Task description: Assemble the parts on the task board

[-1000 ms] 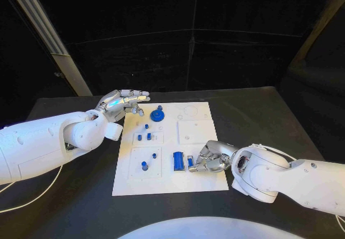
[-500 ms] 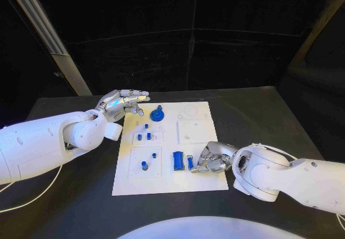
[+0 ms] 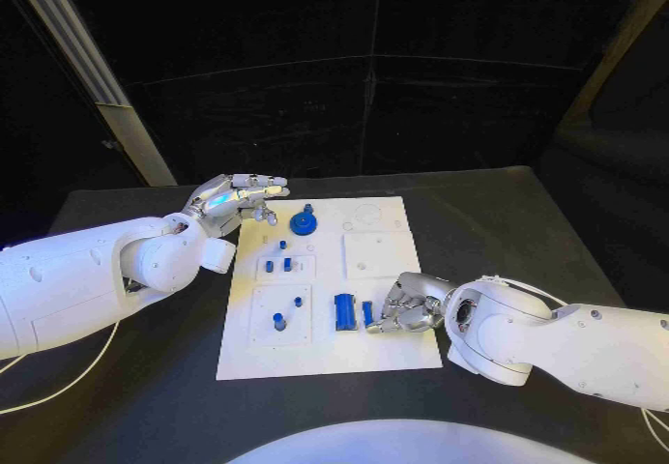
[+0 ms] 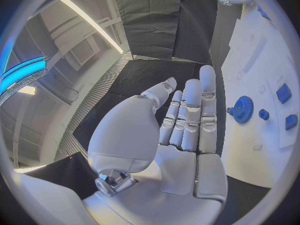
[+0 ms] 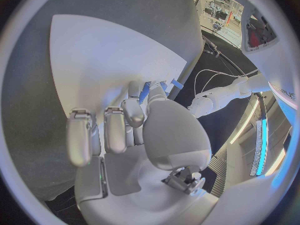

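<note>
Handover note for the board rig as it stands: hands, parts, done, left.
Left hand: open, fingers apart, holds nothing, at the far left corner of the task board.
Right hand: on the board's right side, closed beside a small blue bar, not holding it.
Parts: blue gear at the far end, small blue pieces mid-board, blue block beside the bar.
Done: cannot tell.
Left: seat the bar; the rest unclear.

Dim room, black backdrop; task board brightly lit; wrist views fisheye-bent, blue-tinted light strips.
</note>
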